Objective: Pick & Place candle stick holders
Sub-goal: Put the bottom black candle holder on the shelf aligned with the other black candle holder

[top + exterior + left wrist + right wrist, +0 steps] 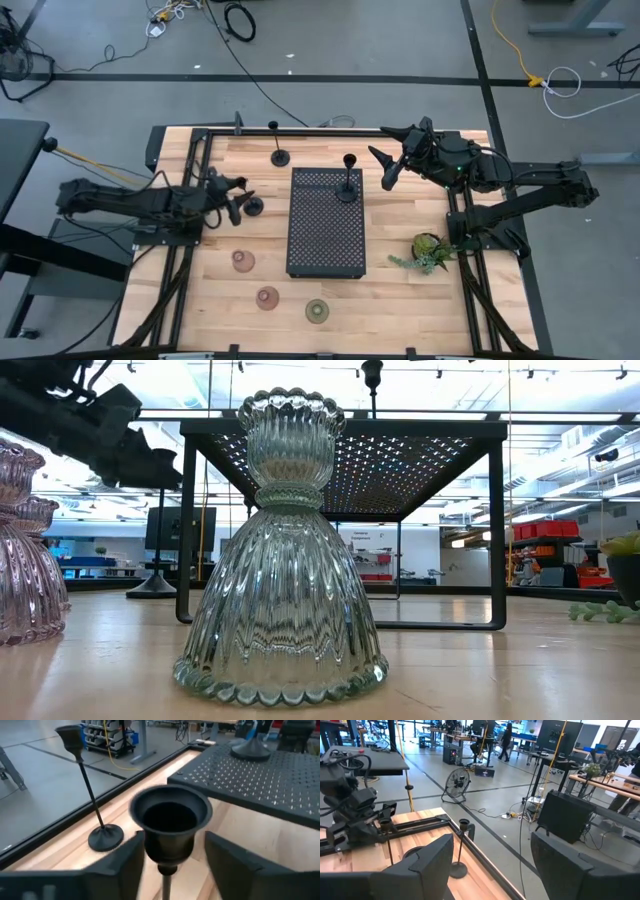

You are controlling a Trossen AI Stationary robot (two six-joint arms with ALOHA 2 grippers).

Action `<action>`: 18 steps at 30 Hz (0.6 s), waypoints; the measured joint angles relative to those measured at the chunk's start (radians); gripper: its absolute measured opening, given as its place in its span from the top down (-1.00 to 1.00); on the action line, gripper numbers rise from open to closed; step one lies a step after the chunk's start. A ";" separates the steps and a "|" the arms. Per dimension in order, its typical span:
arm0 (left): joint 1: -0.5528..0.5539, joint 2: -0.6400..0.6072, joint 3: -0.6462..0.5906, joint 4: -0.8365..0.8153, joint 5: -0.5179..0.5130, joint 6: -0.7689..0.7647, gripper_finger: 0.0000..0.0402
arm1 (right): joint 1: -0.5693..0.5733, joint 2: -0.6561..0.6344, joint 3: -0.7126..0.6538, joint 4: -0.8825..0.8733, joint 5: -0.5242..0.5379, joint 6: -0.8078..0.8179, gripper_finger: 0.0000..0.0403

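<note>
Three black candle stick holders show, each a thin stem on a round base with a cup on top. One stands at the table's far edge (pixel 280 157), one on the black perforated tray (pixel 347 193), one left of the tray (pixel 254 206). My left gripper (pixel 240 200) is open, and its fingers stand on either side of that last holder's top cup (pixel 170 822). My right gripper (pixel 390 165) is open and empty, raised above the table right of the tray's far end. Three tinted glass holders (pixel 243 261) (pixel 267 298) (pixel 318 311) stand on the near left of the table. My left gripper comes level from the table's left at the holder's top cup (pixel 170 822). One finger (pixel 127 862) stands right against the cup's side and the other (pixel 235 862) stands apart from it. I cannot tell whether the near finger touches. The holder stands upright on its base.
The tray (pixel 326 250) stands on legs in the table's middle. A green plant sprig (pixel 428 250) lies right of it. In the low view the green glass holder (pixel 280 560) fills the foreground and a pinkish one (pixel 25 560) stands at the left. Metal rails run along the table's edges.
</note>
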 joint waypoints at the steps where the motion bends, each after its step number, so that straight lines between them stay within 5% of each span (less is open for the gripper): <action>1: 0.000 0.013 0.000 0.011 -0.002 -0.001 0.19 | 0.000 0.000 0.000 0.000 0.000 0.003 -0.31; 5: 0.001 0.038 0.000 0.058 -0.016 0.020 0.84 | 0.000 0.000 0.000 0.000 0.000 0.009 -0.31; 10: 0.001 0.034 0.043 0.116 -0.017 0.044 0.85 | 0.009 0.000 0.000 -0.001 0.000 -0.014 -0.31; 18: 0.000 0.079 0.322 0.074 0.113 0.110 0.85 | 0.088 -0.004 -0.001 0.138 -0.076 -0.100 -0.31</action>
